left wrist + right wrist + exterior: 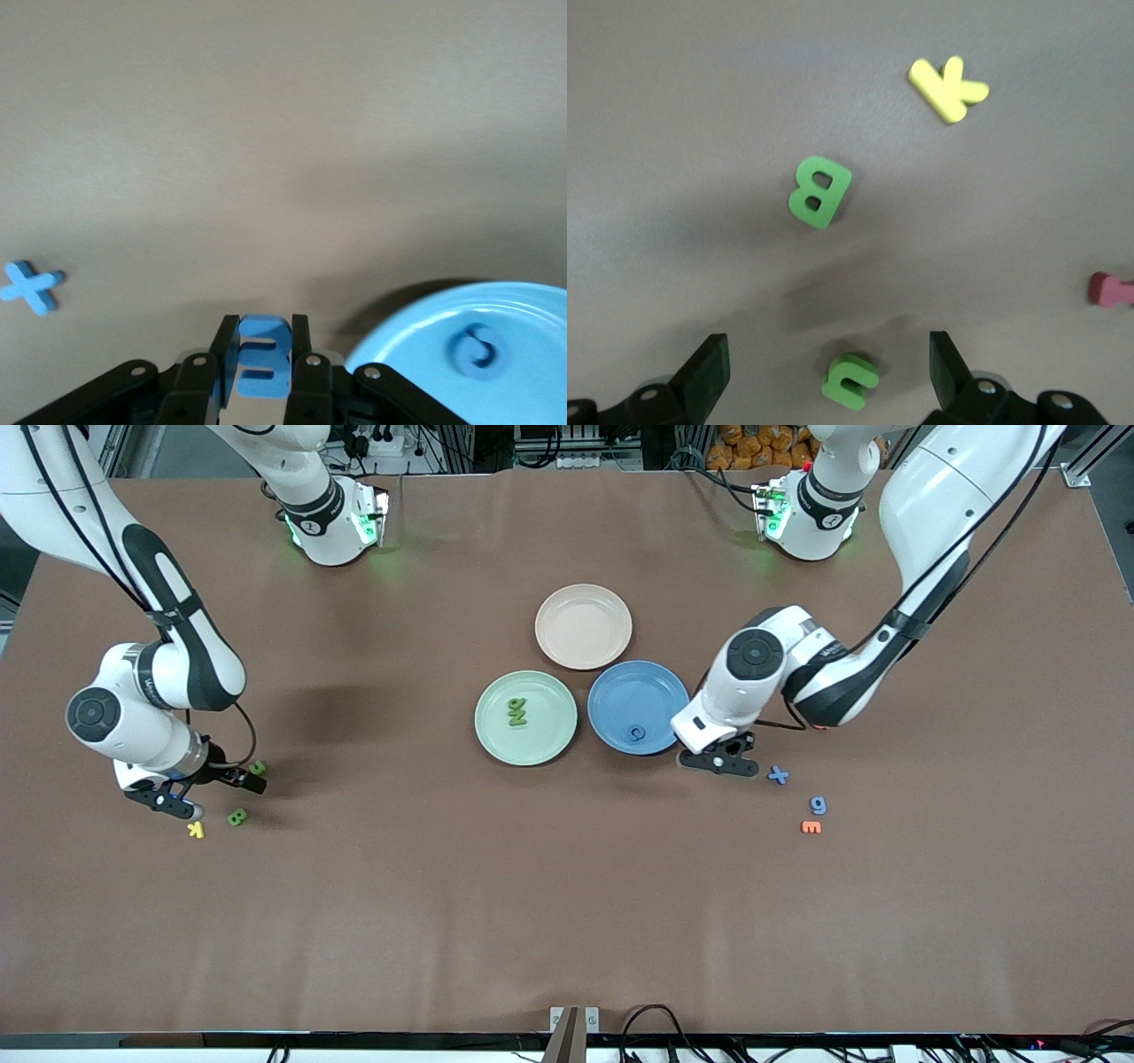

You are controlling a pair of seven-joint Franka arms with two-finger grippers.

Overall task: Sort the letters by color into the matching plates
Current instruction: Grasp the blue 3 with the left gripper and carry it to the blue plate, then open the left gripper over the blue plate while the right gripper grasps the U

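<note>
While the left gripper [719, 763] hangs over bare table just beside the blue plate [638, 707], at the rim nearest the front camera, its fingers [301, 354] are clamped narrow on a blue letter E [262, 356], which stands upright between the pads in the left wrist view. A second blue letter, curled like a C [636, 733], lies inside the blue plate near that same rim. On the table toward the left arm's end, a blue X [778, 775] lies near the left gripper, a blue letter resembling a g [818, 805] lies nearer the front camera than the X, and an orange letter [811, 827] lies just beside the g, nearer still to the camera.

The mint green plate [525, 717] sits touching or nearly touching the blue plate, toward the right arm's end. It holds two green letters [517, 711] close together near its centre; their shapes cannot be read. A pinkish-beige plate [583, 626] sits farther from the front camera than both.

The right gripper [208, 788] is low over the table at the right arm's end with its fingers [709, 376] spread wide and holding nothing. A small green letter [850, 381] lies between them, with a green B [819, 190], a yellow K [950, 87] and a pink letter [1109, 289] on the table nearby.
</note>
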